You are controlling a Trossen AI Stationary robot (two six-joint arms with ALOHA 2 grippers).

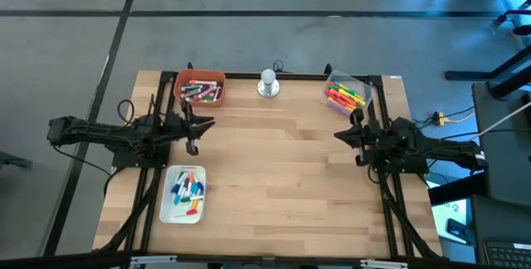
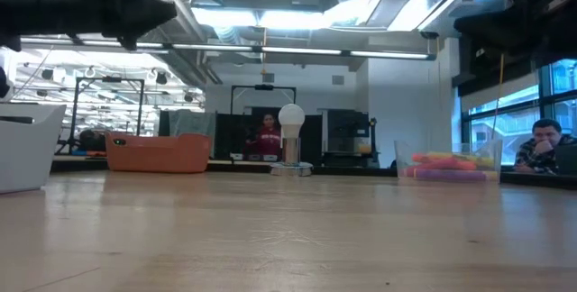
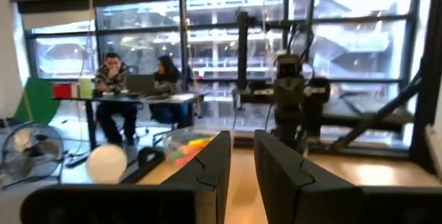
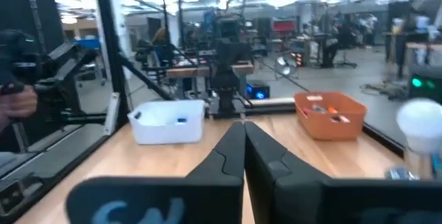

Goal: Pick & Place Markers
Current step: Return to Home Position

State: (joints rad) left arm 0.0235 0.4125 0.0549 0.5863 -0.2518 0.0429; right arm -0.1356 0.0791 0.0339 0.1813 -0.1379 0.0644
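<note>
Surface point(image 1: 274, 161) of pale wood carries three bins. Left end effector point(image 3: 242, 144) hovers slightly parted beside the orange bin point(image 1: 200, 72); right end effector point(image 4: 243, 128) is closed near the clear bin point(image 1: 367, 82). Markers point(image 1: 187, 188) lie in all three (mostly blue in the white bin point(image 1: 170, 215)): likely light, rigid, slick, best pinched mid-barrel; short, thin, capped, bright.

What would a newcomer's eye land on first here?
Three bins of markers: an orange bin at the far left, a clear bin at the far right with yellow, orange and green ones, and a white bin near the front left. A white light bulb stands between the far two. The left gripper and right gripper hover empty at either side of the table.
</note>
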